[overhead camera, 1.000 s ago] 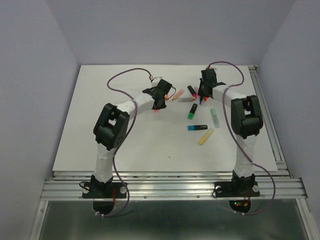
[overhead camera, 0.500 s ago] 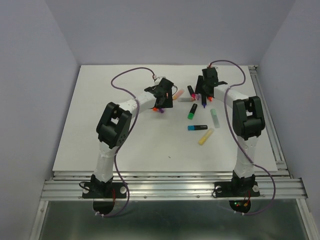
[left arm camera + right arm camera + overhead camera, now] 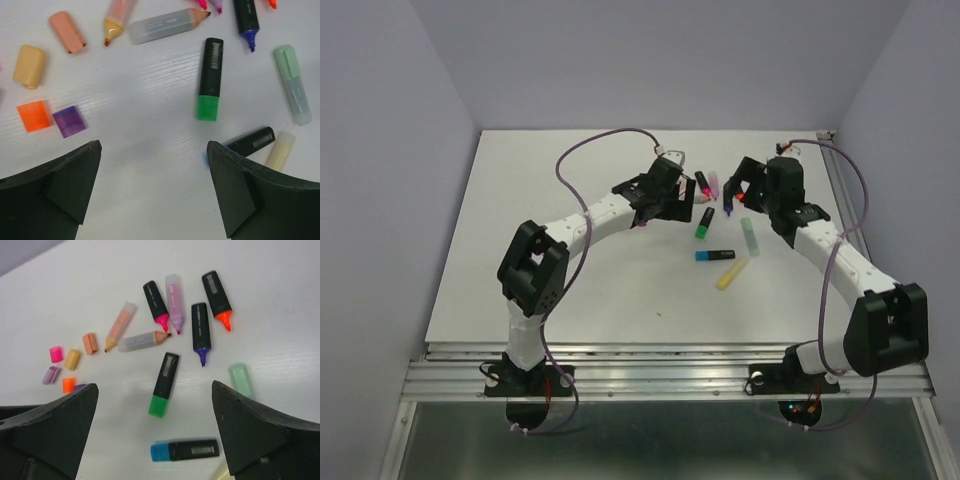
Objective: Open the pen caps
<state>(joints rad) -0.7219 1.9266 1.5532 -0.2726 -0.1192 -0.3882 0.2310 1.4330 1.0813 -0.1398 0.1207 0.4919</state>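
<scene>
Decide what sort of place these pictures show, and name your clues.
Most likely a robotics lab test cell: two robot arms bolted to an aluminium rail, plain walls boxing in a white table, and highlighters with loose caps scattered on it.

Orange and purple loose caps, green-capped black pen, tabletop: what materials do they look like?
Orange cap and purple cap: likely moulded plastic, slightly translucent, with a soft sheen. Green-capped black pen: opaque plastic, satin barrel with a printed label. Tabletop: white, matte, with faint parallel grain lines; perhaps laminate or painted board, hard to tell.
</scene>
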